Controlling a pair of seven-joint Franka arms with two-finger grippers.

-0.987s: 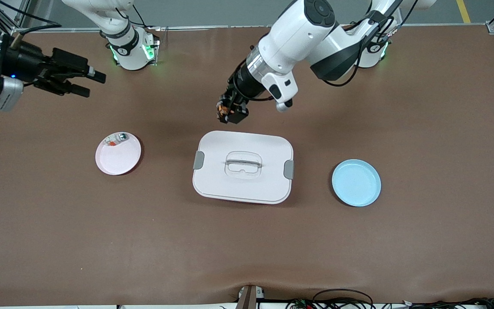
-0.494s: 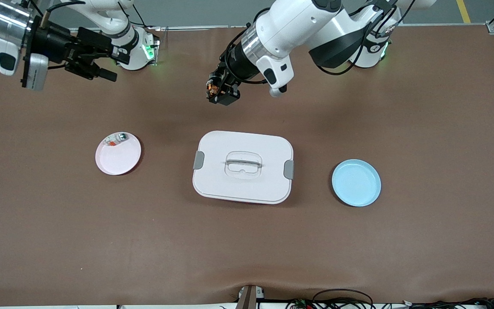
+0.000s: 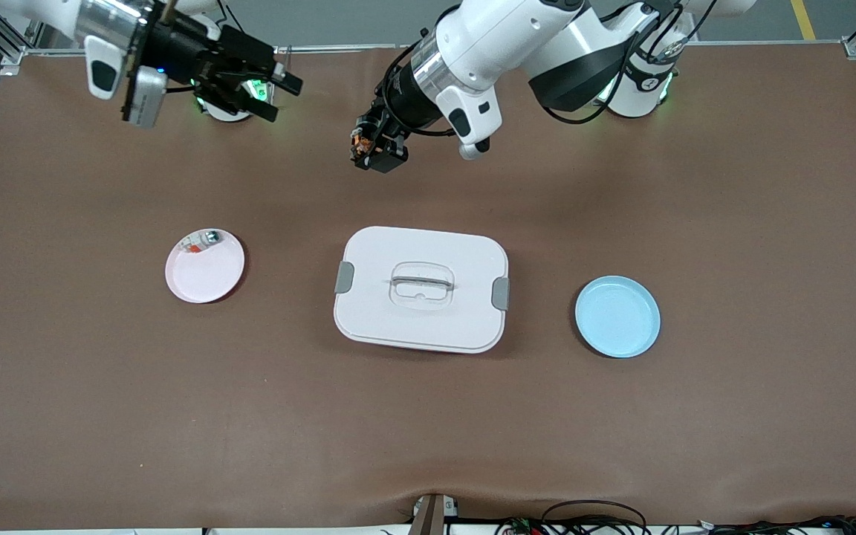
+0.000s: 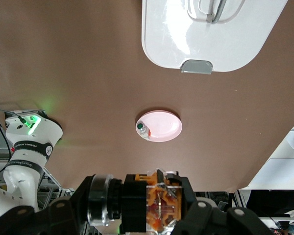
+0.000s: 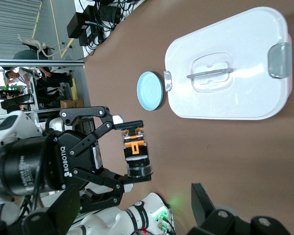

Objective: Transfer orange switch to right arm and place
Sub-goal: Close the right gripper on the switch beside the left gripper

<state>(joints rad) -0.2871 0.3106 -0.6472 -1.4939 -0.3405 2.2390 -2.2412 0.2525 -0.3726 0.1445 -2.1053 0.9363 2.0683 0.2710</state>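
so, surface: brown mat point(image 3: 733, 416), cables at six o'clock edge.
left gripper point(image 3: 377, 148): clamped on orange switch point(image 3: 360, 141), over mat at twelve o'clock from lidded white box point(image 3: 421, 288).
right gripper point(image 3: 268, 88): fingers apart, aloft.

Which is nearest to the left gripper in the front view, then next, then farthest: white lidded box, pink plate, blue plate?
From the left gripper, shut on the orange switch above bare table:
1. White lidded box, mid-table, nearer the front camera than the spot under the gripper.
2. Pink plate, toward the right arm's end.
3. Blue plate, toward the left arm's end.
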